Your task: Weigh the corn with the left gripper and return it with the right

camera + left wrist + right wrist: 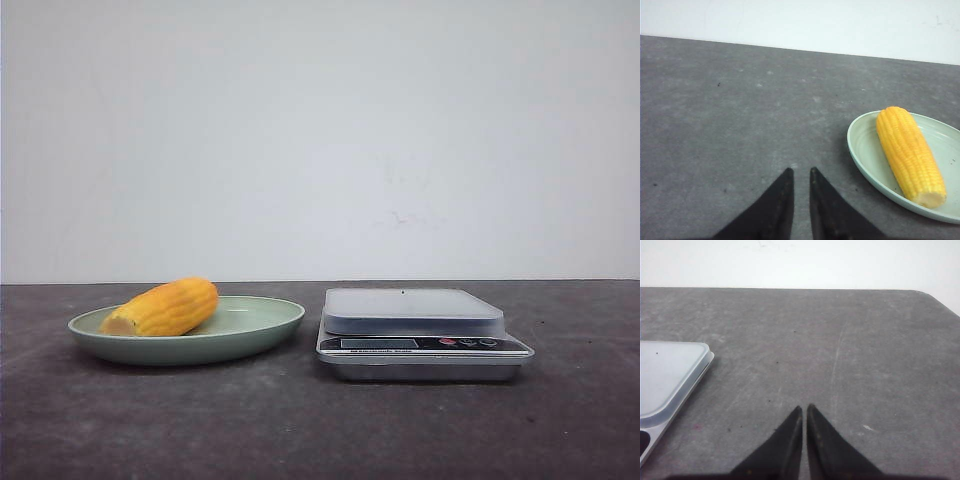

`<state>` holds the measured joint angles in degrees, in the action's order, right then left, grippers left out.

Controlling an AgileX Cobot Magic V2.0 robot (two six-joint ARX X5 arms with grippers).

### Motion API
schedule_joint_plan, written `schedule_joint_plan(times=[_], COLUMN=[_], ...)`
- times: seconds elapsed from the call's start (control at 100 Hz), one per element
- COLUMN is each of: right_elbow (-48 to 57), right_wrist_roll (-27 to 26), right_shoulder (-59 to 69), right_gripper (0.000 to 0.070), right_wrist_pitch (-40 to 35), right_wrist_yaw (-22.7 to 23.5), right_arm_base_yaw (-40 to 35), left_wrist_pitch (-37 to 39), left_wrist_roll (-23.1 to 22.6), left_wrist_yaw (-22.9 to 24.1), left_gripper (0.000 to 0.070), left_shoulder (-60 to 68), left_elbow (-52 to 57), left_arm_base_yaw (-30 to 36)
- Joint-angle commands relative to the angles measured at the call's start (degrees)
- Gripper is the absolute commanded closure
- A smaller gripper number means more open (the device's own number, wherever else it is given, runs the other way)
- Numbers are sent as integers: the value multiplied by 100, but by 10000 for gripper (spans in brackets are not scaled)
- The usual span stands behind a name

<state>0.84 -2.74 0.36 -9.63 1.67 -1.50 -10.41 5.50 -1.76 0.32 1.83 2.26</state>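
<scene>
The corn (165,307), a stubby yellow-orange cob with a pale cut end, lies on the green plate (262,328) at the left of the table. The scale (420,335) stands to the right of the plate, and nothing is on its platform. Neither gripper shows in the front view. In the left wrist view the left gripper (801,172) hangs over bare table beside the plate (863,150), apart from the corn (909,152). Its jaws are shut with a thin gap and hold nothing. The right gripper (804,407) is shut and empty over bare table beside the scale (670,375).
The grey table (300,430) ends at a white wall (320,140) behind. In the right wrist view, a rounded table corner (940,300) shows on the far side from the scale.
</scene>
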Motion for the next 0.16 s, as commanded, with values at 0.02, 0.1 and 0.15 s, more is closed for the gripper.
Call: schedule_joint_plan(times=[0.02,0.1,0.15], right_elbow=[-24,-24,-24], right_wrist_roll=[61,61,61], right_shoulder=[-13,-13,-13], right_gripper=[689,689,689], right_wrist_pitch=[68,68,68], right_wrist_yaw=[-15,-15,-15], right_arm_base_yaw=[-11,-11,-11], left_wrist_pitch=[-33,-33,-33], left_wrist_roll=[-28,-28,-28], left_wrist_yaw=[-15,-15,-15], left_gripper=[678,679,679], left_shoulder=[-2,-2,-2], left_elbow=[-98,-98,-98], left_arm_base_yaw=[-4,-4,0])
